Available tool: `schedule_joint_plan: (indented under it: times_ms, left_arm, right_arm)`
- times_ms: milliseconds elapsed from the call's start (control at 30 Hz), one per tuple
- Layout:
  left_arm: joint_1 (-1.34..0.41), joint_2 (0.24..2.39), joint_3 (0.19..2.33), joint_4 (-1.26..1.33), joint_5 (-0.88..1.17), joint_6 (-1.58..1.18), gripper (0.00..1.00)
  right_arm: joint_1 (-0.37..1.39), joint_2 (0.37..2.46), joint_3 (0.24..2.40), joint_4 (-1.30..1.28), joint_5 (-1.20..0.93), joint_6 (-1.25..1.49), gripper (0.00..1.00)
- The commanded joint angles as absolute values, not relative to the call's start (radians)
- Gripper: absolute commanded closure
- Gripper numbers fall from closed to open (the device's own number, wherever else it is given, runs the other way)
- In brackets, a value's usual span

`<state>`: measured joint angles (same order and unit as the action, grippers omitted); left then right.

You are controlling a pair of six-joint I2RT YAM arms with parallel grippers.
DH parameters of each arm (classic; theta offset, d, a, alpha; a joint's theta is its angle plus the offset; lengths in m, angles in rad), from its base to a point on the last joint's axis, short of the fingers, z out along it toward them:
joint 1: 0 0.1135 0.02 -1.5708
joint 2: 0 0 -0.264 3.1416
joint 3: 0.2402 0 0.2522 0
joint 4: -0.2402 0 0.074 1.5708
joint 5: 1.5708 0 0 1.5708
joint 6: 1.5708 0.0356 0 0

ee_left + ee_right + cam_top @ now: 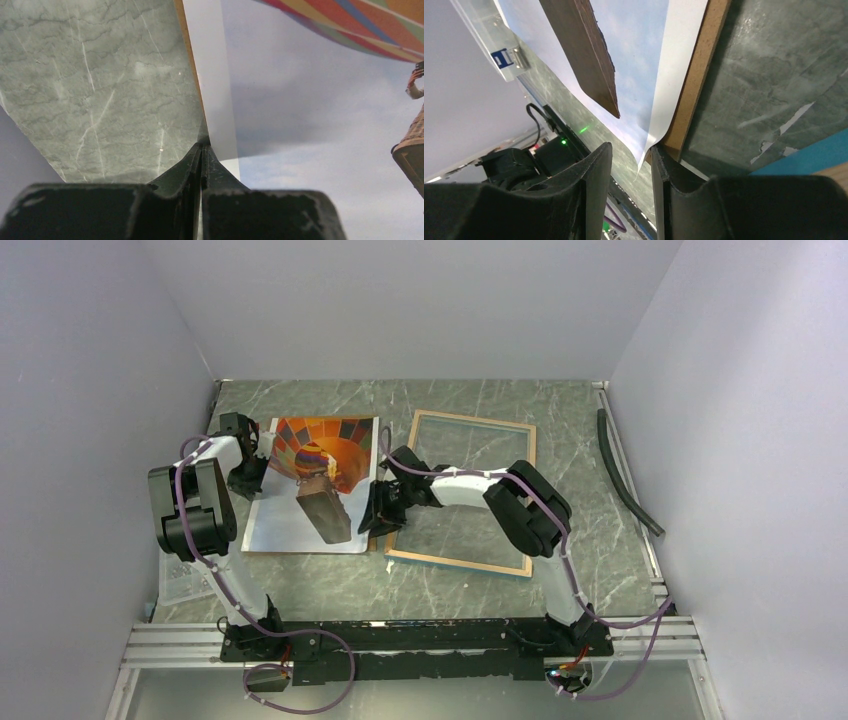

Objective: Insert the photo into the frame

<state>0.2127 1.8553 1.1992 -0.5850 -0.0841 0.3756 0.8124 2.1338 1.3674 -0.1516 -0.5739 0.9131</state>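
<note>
Barely begun: photo (290, 525) lies on hardboard backing (696, 70), left of the glass-only frame (460, 563).
Left gripper (202, 150) pinches photo's left edge; right gripper (631, 150) open, photo's right edge between its fingers. Transfer remains.

The left gripper (202, 150) has its 2 dark fingers pressed together on the white border of the photo (310, 115). Cloudy blue sky fills the print, with the striped balloon (360, 25) at the top right and the basket (412, 145) at the right edge. A thin brown edge (192, 75) runs beside the border, and the green marbled table (100, 90) lies to the left.
</note>
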Motion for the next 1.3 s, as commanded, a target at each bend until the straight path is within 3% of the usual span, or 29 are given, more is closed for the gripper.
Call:
schedule_joint_plan:
  times_ms: [0,167,433,700,1267]
  left_arm:
    - [0.206,1.818,1.202,-0.603,-0.035,0.367,0.93]
    - [0.206,1.819,1.208,-0.605,-0.031,0.366,0.93]
    - [0.206,1.819,1.217,-0.616,-0.029,0.367,0.94]
    - [0.206,1.813,1.221,-0.625,-0.029,0.362,0.94]
    - [0.213,1.813,1.238,-0.634,-0.053,0.372,0.91]
  right_arm:
    - [0.805,2.12,1.332,-0.005,-0.604,1.003,0.61]
    - [0.802,2.106,1.286,0.018,-0.592,1.039,0.56]
    - [0.802,2.103,1.269,-0.009,-0.548,1.066,0.62]
    - [0.804,2.091,1.265,-0.061,-0.513,1.071,0.59]
    - [0.801,2.085,1.335,-0.108,-0.495,1.017,1.0]
